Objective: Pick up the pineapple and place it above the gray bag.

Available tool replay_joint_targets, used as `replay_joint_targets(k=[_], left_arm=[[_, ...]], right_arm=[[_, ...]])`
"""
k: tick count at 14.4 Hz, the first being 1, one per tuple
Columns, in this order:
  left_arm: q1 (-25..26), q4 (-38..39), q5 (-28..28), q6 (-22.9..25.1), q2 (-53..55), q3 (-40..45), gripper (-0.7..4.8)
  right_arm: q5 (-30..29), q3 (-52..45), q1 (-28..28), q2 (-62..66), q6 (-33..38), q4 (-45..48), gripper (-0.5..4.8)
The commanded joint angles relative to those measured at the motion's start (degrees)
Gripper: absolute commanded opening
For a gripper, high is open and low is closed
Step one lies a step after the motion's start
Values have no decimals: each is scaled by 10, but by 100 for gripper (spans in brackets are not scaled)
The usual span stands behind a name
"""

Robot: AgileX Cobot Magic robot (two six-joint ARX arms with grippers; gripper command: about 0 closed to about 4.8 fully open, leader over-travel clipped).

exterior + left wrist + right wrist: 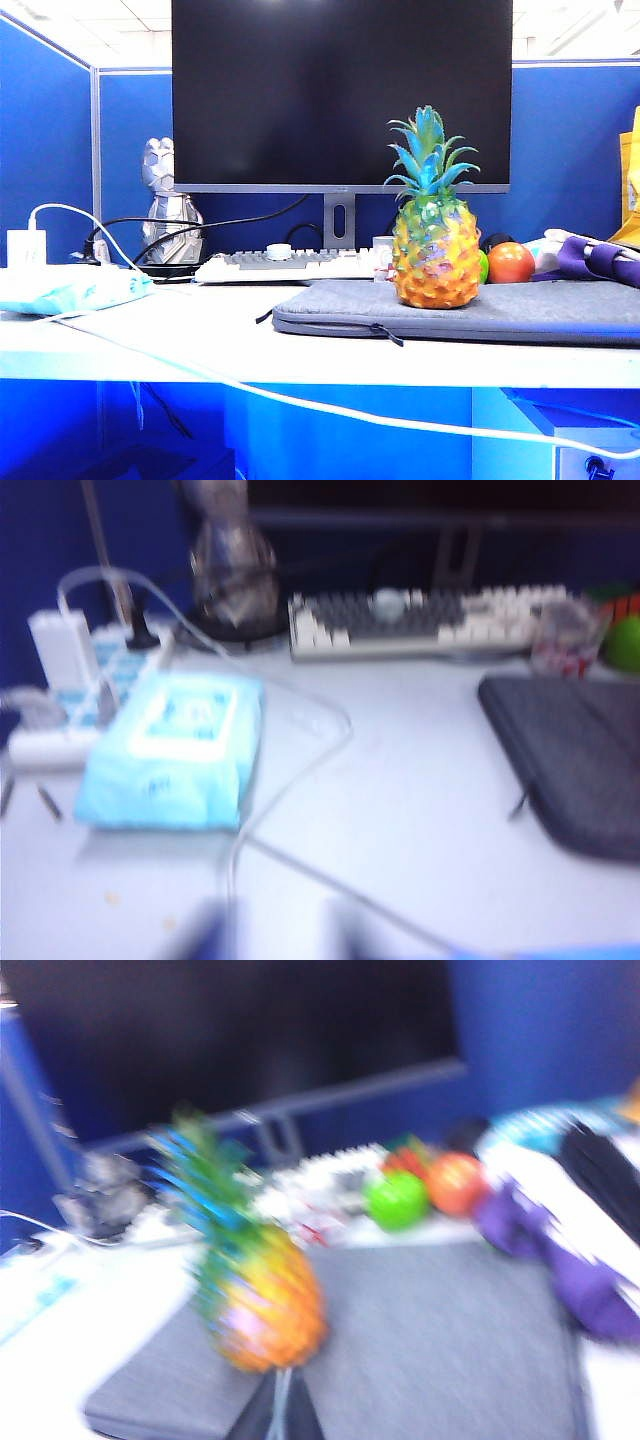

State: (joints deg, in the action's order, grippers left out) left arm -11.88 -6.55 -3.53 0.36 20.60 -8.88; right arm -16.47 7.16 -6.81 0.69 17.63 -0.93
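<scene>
Pineapple (434,240) is standing upright on the gray bag (500,310), near the bag's front edge and toward its left end. That bag lies flat on the right half of the table (180,335). Right gripper (278,1412) sits well back from the fruit, its 2 fingers pressed together with nothing between them. Left gripper (270,930) is only a blurry smear at the bottom of its own wrist view, its claw partly open.
</scene>
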Motion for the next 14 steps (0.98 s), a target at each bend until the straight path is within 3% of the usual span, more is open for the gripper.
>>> replay_joint_targets(k=[1, 4, 6, 14], left_arm=[[0, -13, 41, 34, 1, 5, -5], [0, -16, 54, 42, 1, 5, -1], [0, -36, 55, 42, 1, 5, 31], [0, -65, 63, 35, 1, 5, 30]], right_arm=[[4, -31, 0, 1, 4, 9, -5], [-2, -44, 0, 1, 8, 12, -5], [-2, -44, 0, 1, 8, 26, -5], [16, -44, 0, 1, 4, 25, -5]])
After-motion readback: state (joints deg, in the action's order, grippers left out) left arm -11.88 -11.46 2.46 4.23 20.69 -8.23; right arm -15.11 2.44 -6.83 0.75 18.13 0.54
